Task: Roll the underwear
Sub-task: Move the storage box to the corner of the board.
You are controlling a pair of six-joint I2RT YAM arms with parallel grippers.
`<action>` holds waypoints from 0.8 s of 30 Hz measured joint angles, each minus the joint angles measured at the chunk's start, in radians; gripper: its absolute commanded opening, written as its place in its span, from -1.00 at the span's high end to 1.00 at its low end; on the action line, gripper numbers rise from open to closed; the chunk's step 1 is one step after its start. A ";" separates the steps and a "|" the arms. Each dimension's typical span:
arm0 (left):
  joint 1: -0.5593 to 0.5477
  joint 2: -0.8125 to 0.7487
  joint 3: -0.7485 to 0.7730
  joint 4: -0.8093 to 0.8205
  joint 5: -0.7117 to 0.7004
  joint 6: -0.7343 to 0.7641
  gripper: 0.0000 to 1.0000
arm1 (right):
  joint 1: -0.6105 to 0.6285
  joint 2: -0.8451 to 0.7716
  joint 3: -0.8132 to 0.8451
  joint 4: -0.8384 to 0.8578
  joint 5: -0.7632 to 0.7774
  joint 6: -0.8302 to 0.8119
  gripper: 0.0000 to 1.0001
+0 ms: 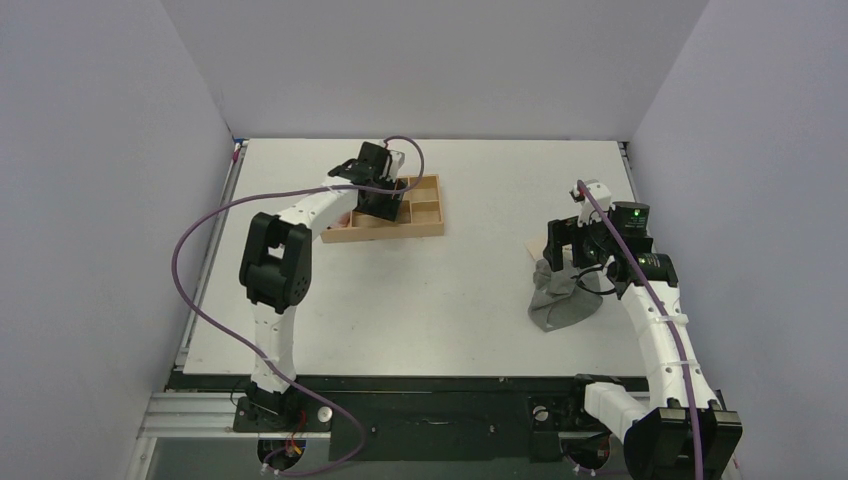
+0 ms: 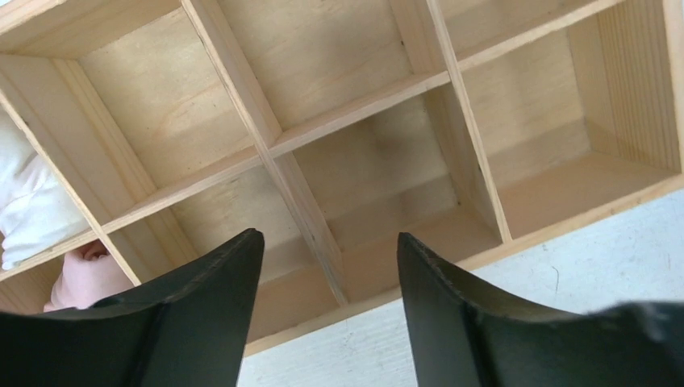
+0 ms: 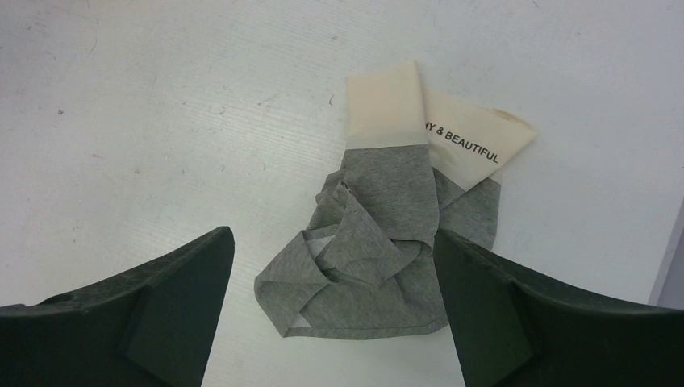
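The underwear (image 3: 379,242) is a crumpled dark grey garment with a pale beige printed strip (image 3: 387,109), lying on the white table at the right (image 1: 558,308). My right gripper (image 3: 332,232) is open and empty well above it, with one finger on each side of the grey heap. In the top view the right gripper (image 1: 562,262) hangs over the garment's far end. My left gripper (image 2: 327,235) is open and empty above the wooden tray's front rim, far from the underwear. In the top view the left gripper (image 1: 385,200) is over the tray's left half.
A wooden tray (image 1: 425,228) with several compartments stands at the back left of the table. In the left wrist view a white cloth roll (image 2: 28,201) and a pink cloth roll (image 2: 85,274) sit in its leftmost compartments. Grey walls close in both sides.
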 measured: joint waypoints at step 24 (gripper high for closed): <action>0.099 0.434 0.596 -0.174 -0.012 -0.034 0.58 | 0.000 0.000 0.000 0.000 0.007 -0.015 -0.78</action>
